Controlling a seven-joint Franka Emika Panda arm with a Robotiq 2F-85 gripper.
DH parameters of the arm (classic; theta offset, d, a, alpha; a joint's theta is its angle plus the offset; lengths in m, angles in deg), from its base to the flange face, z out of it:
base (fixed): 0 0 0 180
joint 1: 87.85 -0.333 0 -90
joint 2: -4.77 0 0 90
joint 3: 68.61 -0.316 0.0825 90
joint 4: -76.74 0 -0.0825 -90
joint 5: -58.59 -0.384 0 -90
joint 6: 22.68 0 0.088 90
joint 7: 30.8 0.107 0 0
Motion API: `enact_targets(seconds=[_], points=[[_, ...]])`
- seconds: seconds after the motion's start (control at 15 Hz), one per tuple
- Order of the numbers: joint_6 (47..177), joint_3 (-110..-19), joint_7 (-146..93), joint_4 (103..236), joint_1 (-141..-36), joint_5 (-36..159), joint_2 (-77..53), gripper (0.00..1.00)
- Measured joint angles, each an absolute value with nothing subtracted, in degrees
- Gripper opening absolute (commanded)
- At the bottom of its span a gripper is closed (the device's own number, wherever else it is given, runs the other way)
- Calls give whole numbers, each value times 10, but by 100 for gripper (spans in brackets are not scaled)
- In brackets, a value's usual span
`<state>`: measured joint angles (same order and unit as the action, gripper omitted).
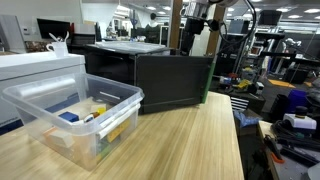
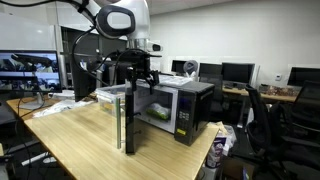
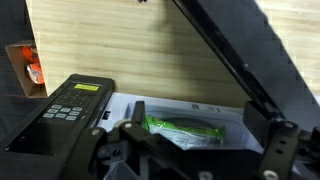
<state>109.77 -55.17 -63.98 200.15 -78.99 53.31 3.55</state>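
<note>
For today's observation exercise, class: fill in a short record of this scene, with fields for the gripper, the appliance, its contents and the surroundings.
Gripper: the gripper is open and empty, hovering above the microwave
Appliance: black, on the wooden table, with its door swung open
Contents: a green item, kind unclear
Surroundings: a clear plastic bin on the same table

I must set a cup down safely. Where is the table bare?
Bare wood runs on the table from the open microwave door to the table's end, and beside the clear bin. Crowded: the microwave holds a green thing, with the open gripper above.
</note>
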Motion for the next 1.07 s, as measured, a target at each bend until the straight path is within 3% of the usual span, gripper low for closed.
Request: enact_targets(seconds=[1.07], points=[[1110,-577,-640,2103,-796,610,136,100]])
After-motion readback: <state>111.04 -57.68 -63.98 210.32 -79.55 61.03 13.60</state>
